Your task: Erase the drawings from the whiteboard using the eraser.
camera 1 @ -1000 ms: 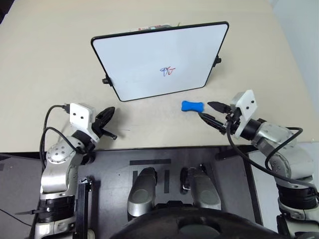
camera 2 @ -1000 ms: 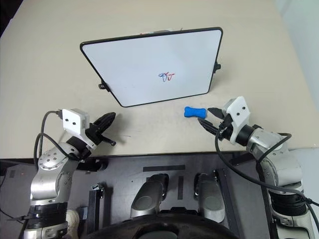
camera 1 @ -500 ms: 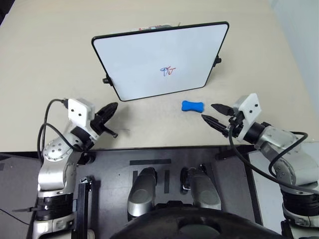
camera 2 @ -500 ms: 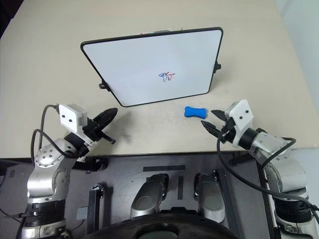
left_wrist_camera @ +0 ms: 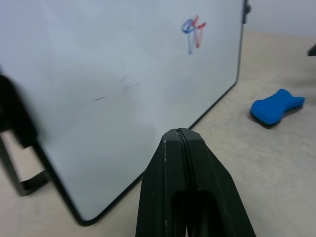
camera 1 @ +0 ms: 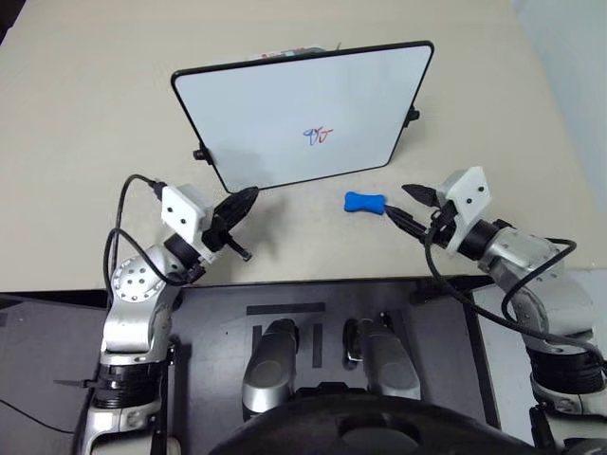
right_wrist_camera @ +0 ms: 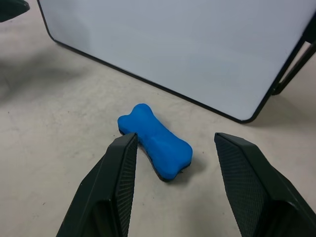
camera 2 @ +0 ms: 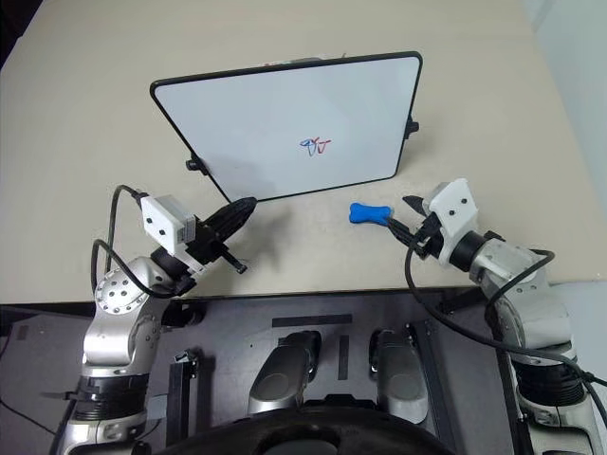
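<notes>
Grippers nearest, low over a beige table (camera 1: 85, 114): left gripper (camera 1: 241, 202) with fingers pressed together into one black wedge, tip pointed at the lower left corner of the whiteboard (camera 1: 285, 104), close to the frame but apart from it. Right gripper (camera 1: 406, 206) partly open, holding nothing, fingertips just beside the eraser (camera 1: 364, 202); touching or not, hard to tell from the head views. From the right wrist, one finger (right_wrist_camera: 116, 182) overlapping the eraser's side by its far end, the other finger well clear to the side.

Eraser bright blue, bone-shaped, pinched at the middle, lying flat on the table just in front of the whiteboard's lower right edge, a dark underside showing along its rim.

Whiteboard farther back, tilted up on small black side knobs, rounded corners, thin black frame. Drawings (camera 1: 319, 136) small, blue and red scribbles right of the board's middle; a few faint grey streaks on the white surface in the left wrist view. Something coloured peeking over the board's top edge, mostly hidden and not identifiable.
</notes>
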